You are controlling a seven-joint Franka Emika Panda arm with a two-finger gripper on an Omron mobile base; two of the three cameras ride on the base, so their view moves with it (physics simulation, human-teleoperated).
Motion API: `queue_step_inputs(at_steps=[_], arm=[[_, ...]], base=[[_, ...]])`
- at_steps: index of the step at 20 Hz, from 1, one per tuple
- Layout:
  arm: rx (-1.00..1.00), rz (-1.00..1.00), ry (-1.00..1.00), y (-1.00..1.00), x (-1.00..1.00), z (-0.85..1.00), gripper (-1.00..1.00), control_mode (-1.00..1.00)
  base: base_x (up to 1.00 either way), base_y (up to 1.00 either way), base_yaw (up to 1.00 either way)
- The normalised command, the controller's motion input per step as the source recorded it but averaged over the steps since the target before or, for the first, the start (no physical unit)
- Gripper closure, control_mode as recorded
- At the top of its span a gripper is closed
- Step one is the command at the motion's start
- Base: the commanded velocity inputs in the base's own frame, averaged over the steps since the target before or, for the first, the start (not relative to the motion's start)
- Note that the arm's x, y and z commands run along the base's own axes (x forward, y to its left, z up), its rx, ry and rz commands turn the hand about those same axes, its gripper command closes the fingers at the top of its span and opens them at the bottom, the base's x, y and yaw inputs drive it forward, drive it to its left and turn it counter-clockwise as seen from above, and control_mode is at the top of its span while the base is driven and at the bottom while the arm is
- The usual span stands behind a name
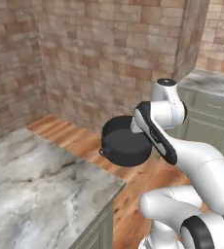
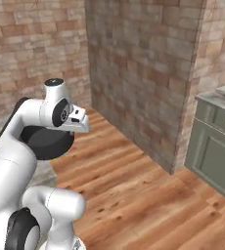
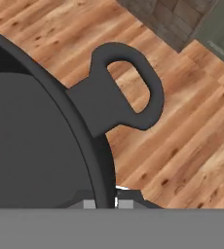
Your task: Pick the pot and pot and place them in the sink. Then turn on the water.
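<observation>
Pot (image 1: 125,142), matte black — gripper (image 3: 105,202) clamped on its rim, carried high over wood floor (image 2: 148,195), presumably clearing counter (image 1: 41,180) edges in transit.

A grey marble counter (image 1: 41,180) stands at the near left, its top bare, with a green cabinet front under its edge. Beside it runs the wooden plank floor (image 2: 148,195), up to the brick walls. On the far right a second marble counter (image 1: 211,82) rests on green cabinets (image 2: 214,156).
</observation>
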Motion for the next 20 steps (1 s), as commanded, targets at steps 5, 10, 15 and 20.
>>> queue_step_inputs(at_steps=[5, 10, 15, 20], arm=[[0.00, 0.00, 0.00, 0.00, 0.00, 0.00, 1.00, 1.00], [0.00, 0.00, 0.00, 0.00, 0.00, 0.00, 1.00, 1.00], [0.00, 0.00, 0.00, 0.00, 0.00, 0.00, 1.00, 1.00], [0.00, 0.00, 0.00, 0.00, 0.00, 0.00, 1.00, 1.00]], base=[[0.44, -0.55, -0.66], [0.85, -0.66, -0.50], [0.97, -0.95, -0.28], [1.00, -1.00, -0.01]])
